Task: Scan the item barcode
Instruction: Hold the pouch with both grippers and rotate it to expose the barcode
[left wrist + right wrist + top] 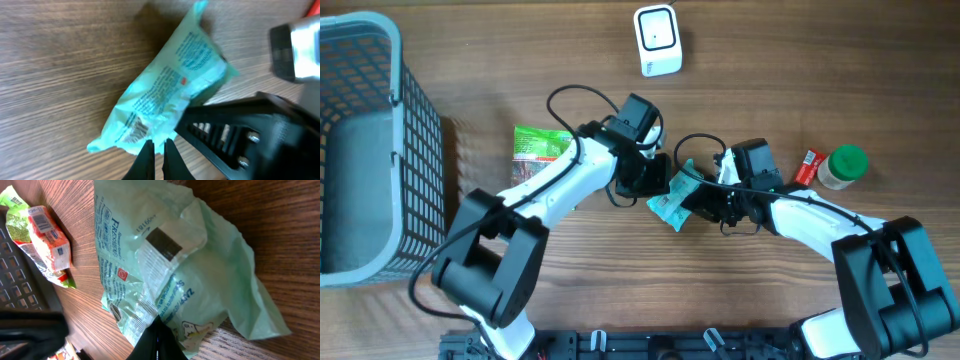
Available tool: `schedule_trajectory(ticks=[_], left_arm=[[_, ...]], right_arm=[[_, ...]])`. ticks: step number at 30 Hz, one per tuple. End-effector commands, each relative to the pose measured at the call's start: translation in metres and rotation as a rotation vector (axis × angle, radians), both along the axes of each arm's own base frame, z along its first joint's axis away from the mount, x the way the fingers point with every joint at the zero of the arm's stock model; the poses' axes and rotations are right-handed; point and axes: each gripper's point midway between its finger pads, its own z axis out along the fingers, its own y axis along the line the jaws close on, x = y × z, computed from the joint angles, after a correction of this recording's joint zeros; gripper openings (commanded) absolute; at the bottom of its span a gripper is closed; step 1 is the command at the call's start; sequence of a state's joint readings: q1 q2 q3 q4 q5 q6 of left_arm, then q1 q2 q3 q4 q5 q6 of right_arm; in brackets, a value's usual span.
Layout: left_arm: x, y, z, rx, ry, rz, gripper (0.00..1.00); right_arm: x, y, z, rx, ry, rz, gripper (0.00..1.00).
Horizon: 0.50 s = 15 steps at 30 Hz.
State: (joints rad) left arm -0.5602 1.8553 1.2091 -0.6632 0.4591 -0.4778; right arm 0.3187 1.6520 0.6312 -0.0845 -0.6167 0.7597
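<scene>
Mint-green plastic packet (670,205) is showing at mid-table between the two arms, which are bending inward from either side to meet at it. The left gripper (155,149) is hovering above its edge with closed jaws just beside a barcode (136,131). The right gripper (157,332), jaws also closed, is nipping another edge; the packet's blue print is reading too blurred to make out.

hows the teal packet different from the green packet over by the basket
Colour: the teal packet is pale mint; the green packet is bright green. State: the teal packet is pinched by the right gripper; the green packet lies free of both. Place: the teal packet is mid-table, the green packet nearer the basket. Both are soft printed wrappers.
</scene>
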Motion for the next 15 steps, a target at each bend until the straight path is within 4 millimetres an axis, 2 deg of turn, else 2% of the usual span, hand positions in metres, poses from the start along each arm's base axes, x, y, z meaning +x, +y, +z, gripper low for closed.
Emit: schedule_trajectory(ticks=[1, 6, 11, 15], left_arm=[[-0.018, 0.003, -0.03, 0.014, 0.114, 0.027, 0.04], [-0.033, 0.012, -0.044, 0.048, 0.159, 0.029, 0.04], [-0.035, 0.034, -0.062, 0.164, 0.131, 0.051, 0.04], [-0.034, 0.04, -0.063, 0.186, 0.115, 0.04, 0.04]], right_arm=[[-0.007, -0.015, -0.026, -0.097, 0.052, -0.04, 0.05], [-0.007, -0.015, -0.026, -0.098, 0.049, -0.037, 0.04], [-0.007, -0.015, -0.026, -0.097, 0.05, -0.037, 0.04], [-0.007, -0.015, -0.026, -0.097, 0.049, -0.037, 0.04]])
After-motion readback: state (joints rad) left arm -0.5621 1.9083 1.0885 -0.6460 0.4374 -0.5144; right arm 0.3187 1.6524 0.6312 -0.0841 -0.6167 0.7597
